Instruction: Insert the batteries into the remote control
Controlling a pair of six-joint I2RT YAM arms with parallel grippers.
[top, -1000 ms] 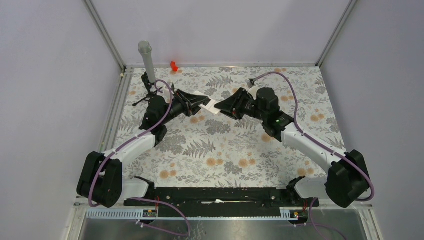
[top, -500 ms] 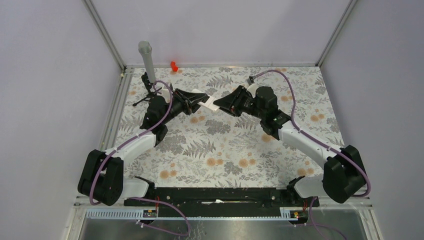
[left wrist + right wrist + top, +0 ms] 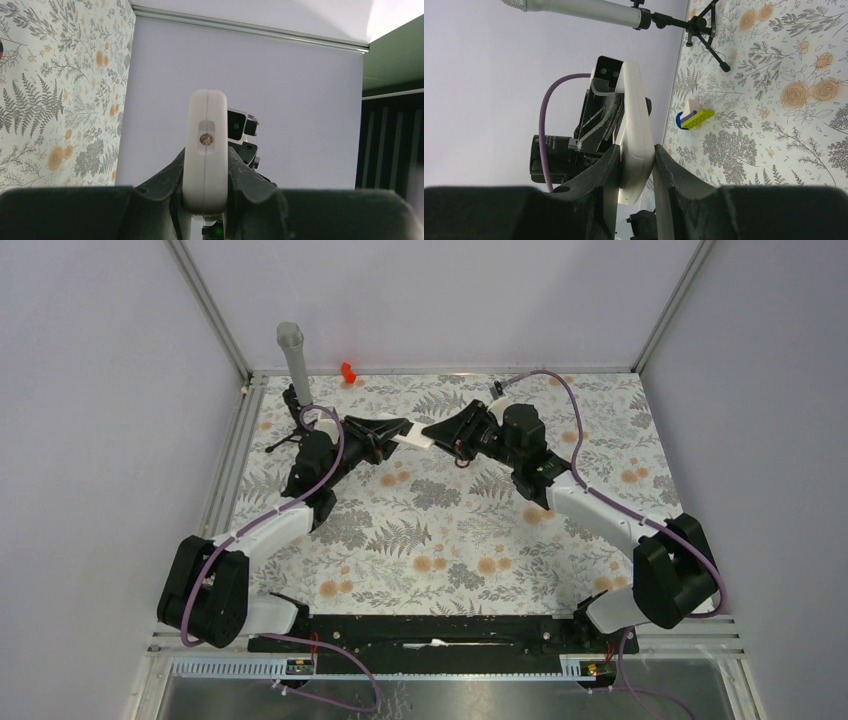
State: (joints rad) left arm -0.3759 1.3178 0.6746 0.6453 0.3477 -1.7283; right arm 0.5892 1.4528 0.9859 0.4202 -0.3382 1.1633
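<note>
The remote control [image 3: 413,437] is a slim white body held in the air between both grippers, over the far middle of the table. My left gripper [image 3: 396,432] is shut on one end. In the left wrist view the remote [image 3: 206,140] shows end-on, clamped between the fingers [image 3: 170,180]. My right gripper [image 3: 433,434] is shut on the other end. In the right wrist view the remote [image 3: 635,120] stands between the pads [image 3: 610,170], with the left gripper behind it. The batteries are not in view.
A grey microphone on a small tripod [image 3: 291,352] stands at the far left corner, also in the right wrist view [image 3: 614,15]. A red object [image 3: 348,371] sits at the far edge. A yellow-green marker with a blue cap [image 3: 696,118] and a small white piece [image 3: 693,104] lie on the floral table [image 3: 450,540].
Both grippers, joined on the remote, have moved toward the far edge of the table. The right arm has swung left and farther out. Both grips have stayed closed.
</note>
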